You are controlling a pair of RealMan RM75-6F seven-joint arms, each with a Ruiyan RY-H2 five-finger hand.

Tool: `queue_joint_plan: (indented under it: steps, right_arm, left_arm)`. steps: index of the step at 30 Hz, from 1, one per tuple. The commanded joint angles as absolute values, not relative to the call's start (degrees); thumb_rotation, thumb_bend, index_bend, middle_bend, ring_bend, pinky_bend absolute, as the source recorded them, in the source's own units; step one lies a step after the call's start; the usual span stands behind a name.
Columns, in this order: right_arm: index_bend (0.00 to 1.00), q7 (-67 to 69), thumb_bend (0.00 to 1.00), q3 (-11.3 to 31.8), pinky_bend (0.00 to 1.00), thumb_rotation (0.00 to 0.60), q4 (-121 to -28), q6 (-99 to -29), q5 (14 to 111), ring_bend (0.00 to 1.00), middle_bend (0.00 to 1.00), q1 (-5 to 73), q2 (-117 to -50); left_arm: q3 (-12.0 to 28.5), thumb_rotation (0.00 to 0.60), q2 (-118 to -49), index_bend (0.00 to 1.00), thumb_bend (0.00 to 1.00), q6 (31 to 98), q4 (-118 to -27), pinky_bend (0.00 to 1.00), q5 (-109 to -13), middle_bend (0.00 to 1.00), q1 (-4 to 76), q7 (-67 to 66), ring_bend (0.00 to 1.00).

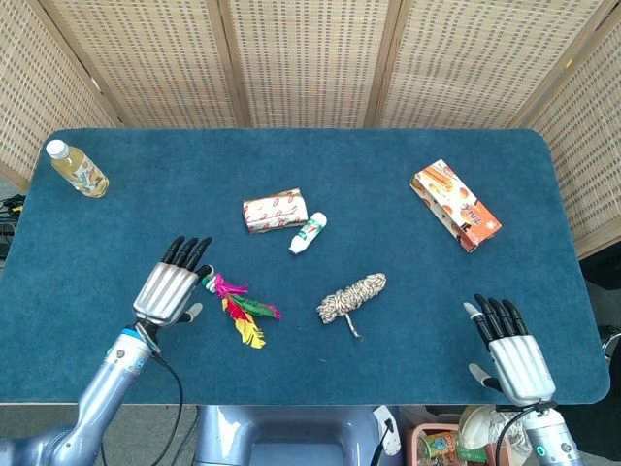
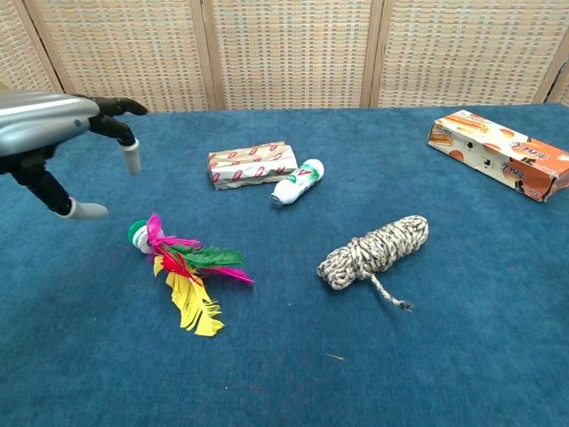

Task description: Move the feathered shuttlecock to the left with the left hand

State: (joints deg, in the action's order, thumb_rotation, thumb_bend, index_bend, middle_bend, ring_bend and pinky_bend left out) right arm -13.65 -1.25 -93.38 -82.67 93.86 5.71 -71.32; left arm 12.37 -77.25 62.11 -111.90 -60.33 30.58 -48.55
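The feathered shuttlecock [image 1: 238, 307] [image 2: 182, 267] lies on the blue table, its green-and-white base toward the far left and its pink, green and yellow feathers fanning toward me. My left hand [image 1: 175, 286] [image 2: 62, 133] hovers just left of its base, fingers apart and holding nothing. In the chest view the hand hangs above the table, apart from the shuttlecock. My right hand [image 1: 509, 349] hovers open at the near right edge of the table, seen only in the head view.
A coiled rope [image 1: 351, 296] lies right of the shuttlecock. A red-patterned packet [image 1: 275, 210] and a small white bottle [image 1: 308, 233] sit behind it. An orange box [image 1: 454, 205] lies far right and a drink bottle [image 1: 78, 168] at the far left corner.
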Motion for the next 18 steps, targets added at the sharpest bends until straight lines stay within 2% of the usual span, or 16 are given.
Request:
queue_joint_plan:
  steps: [1,10,18]
  right_arm:
    - [0.04,-13.4,0.17,-1.2,0.00,0.600,-93.4,-82.7,93.8,0.00,0.00,5.7,-71.3]
    - [0.04,-12.1,0.17,-1.1,0.00,0.600,-93.1,-82.4,93.5,0.00,0.00,5.9,-71.1]
    - [0.04,-10.7,0.17,-1.1,0.00,0.600,-93.3,-83.5,94.0,0.00,0.00,5.7,-70.5]
  left_arm:
    - [12.7,0.600,-81.4,0.39,0.27,60.3,-109.6,0.00,-54.4,0.00,35.1,-52.7,0.00]
    - [12.1,0.600,-88.5,0.40,0.28,62.9,-105.9,0.00,-43.7,0.00,42.7,-61.6,0.00]
    - [11.0,0.600,-93.0,0.42,0.28,64.3,-103.8,0.00,-38.7,0.00,47.0,-63.2,0.00]
